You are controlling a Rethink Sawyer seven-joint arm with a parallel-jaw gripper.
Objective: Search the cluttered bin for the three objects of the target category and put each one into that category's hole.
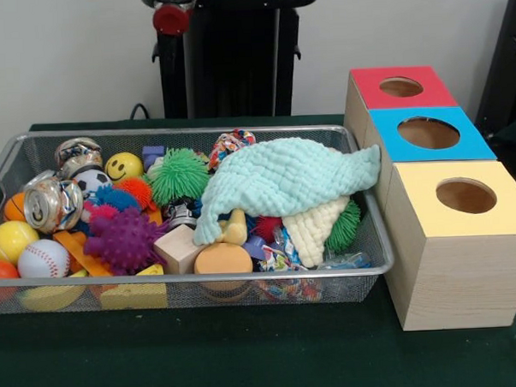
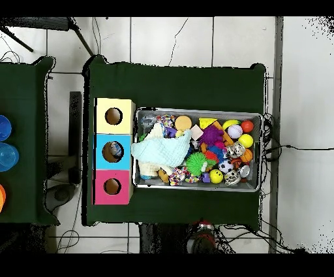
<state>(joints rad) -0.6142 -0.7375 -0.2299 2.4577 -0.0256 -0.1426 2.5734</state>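
Note:
A wire mesh bin (image 1: 245,278) holds a heap of toys. A mint green cloth (image 1: 283,179) covers its right half. On the left lie crushed cans (image 1: 53,202), a baseball (image 1: 42,259), a yellow smiley ball (image 1: 123,166), a purple spiky ball (image 1: 123,238), a green stringy ball (image 1: 178,174) and a wooden block (image 1: 179,248). Beside the bin stand three wooden boxes with round holes, topped yellow (image 1: 465,195), blue (image 1: 428,133) and red (image 1: 401,86). From overhead the bin (image 2: 199,111) has the cloth (image 2: 160,151) towards the boxes (image 2: 112,151). The gripper shows behind the bin in both views.
The green-covered table (image 1: 248,357) carries the bin and boxes. The arm's black gripper with a red knob (image 1: 171,17) shows at the top. Overhead, a second green table at the left holds blue bowls (image 2: 5,157).

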